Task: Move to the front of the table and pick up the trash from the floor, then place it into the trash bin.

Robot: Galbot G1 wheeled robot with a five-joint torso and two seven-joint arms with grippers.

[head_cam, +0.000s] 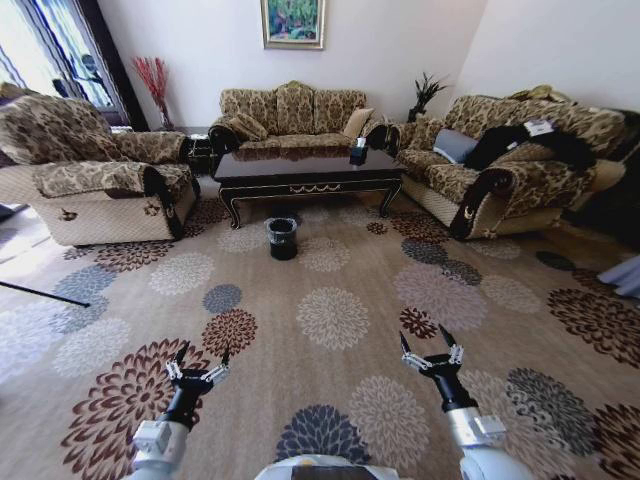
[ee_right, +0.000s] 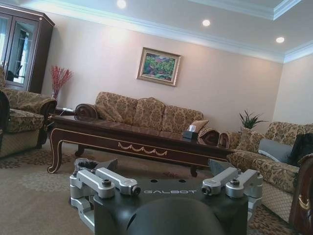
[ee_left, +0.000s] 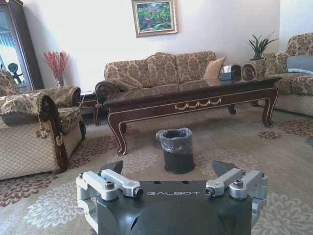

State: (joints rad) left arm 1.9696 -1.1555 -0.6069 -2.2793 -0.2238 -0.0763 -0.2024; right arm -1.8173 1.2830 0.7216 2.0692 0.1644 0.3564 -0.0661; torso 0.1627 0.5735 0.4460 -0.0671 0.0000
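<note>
Both end effectors wide, empty: left end effector (head_cam: 197, 362), right end effector (head_cam: 430, 347) | above floor (head_cam: 330, 290) | trash bin (head_cam: 282, 238) before desk (head_cam: 305, 168)

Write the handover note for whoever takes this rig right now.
Left gripper: open, empty, held low over the beige flower-patterned carpet.
Right gripper: open, empty, likewise.
Small round black bag-lined trash bin: on the carpet just before the long dark glossy coffee table.
Done: nothing picked up; the robot stands well back from the table.
Left: drive up, find the trash, bin it.
</note>
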